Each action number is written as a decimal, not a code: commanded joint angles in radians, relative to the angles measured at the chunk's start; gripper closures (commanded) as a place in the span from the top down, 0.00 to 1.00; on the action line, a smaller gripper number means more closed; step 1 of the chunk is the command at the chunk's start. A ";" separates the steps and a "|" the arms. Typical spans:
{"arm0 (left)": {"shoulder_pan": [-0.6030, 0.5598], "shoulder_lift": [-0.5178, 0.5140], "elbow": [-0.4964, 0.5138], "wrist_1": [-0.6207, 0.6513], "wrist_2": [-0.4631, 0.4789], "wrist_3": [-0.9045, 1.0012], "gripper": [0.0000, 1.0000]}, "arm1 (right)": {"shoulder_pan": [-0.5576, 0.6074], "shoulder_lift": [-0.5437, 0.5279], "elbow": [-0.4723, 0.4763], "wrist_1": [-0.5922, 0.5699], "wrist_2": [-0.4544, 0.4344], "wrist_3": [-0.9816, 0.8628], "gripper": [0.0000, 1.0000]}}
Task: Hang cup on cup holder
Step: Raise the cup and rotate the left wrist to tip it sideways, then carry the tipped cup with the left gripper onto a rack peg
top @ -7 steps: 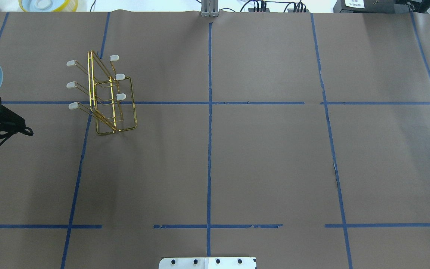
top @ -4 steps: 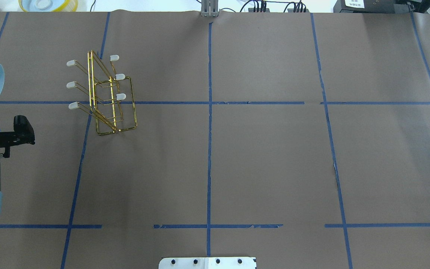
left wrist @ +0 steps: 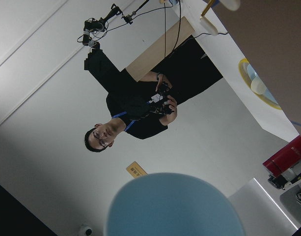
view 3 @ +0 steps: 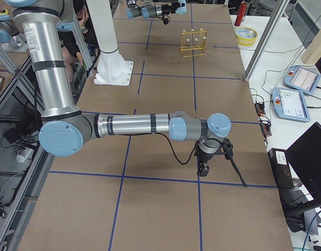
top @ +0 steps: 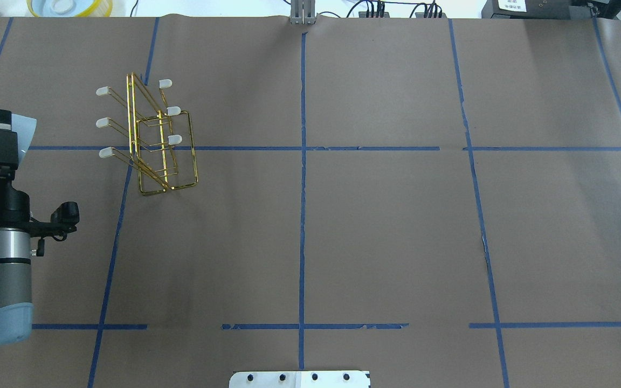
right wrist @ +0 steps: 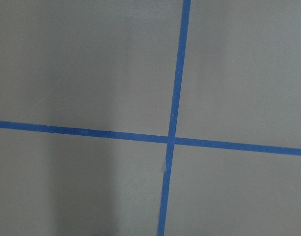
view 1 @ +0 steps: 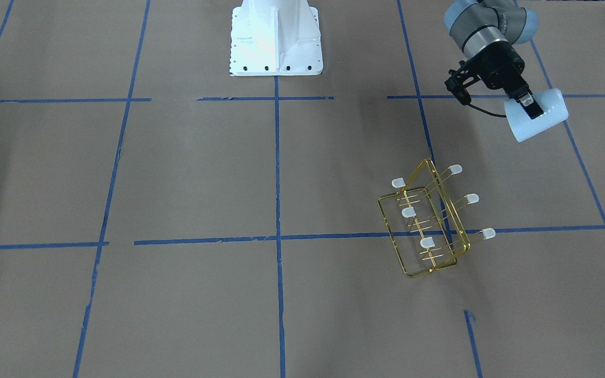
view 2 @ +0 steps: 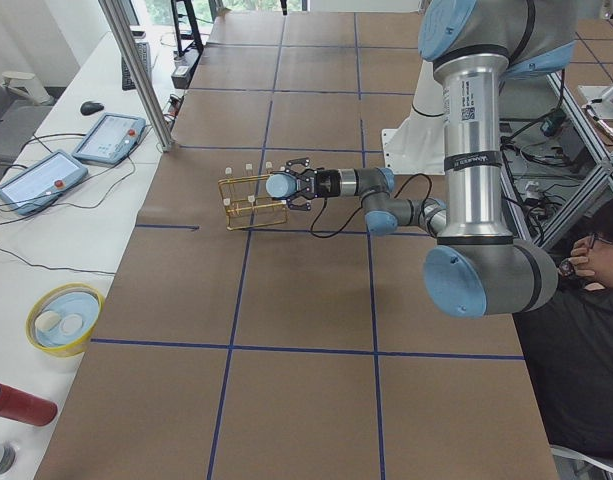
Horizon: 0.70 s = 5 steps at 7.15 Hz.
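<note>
The cup (view 1: 550, 106) is a pale blue-white tumbler held on its side in my left gripper (view 1: 532, 111), which is shut on its wall. In the overhead view the cup (top: 26, 129) hangs above the table at the left edge, with my left gripper (top: 1, 132) over it, left of the cup holder (top: 151, 141) and apart from it. The cup holder (view 1: 428, 223) is a gold wire rack with white-capped prongs, standing on the table. The cup's bottom fills the low part of the left wrist view (left wrist: 175, 206). My right gripper (view 3: 203, 168) shows only in the exterior right view, low over the table; I cannot tell its state.
The robot's white base (view 1: 276, 37) stands at mid-table on the robot's side. A yellow bowl (top: 70, 6) and a red cylinder (view 2: 16, 403) lie off the paper. A metal post (view 2: 136, 75) stands at the far edge. An operator (view 2: 586, 300) sits beside the left arm.
My left arm has come further in from the left edge. Its wrist has turned, so the cup's mouth no longer faces the camera, and the cup has shifted right toward the rack.
</note>
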 commanded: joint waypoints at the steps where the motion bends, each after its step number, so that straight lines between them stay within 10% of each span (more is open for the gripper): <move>1: 0.019 -0.092 0.067 0.000 0.035 0.101 0.13 | 0.000 0.000 0.000 0.000 0.000 -0.001 1.00; 5: 0.023 -0.163 0.177 0.005 0.067 0.087 0.13 | 0.000 0.000 0.000 0.000 0.000 -0.001 1.00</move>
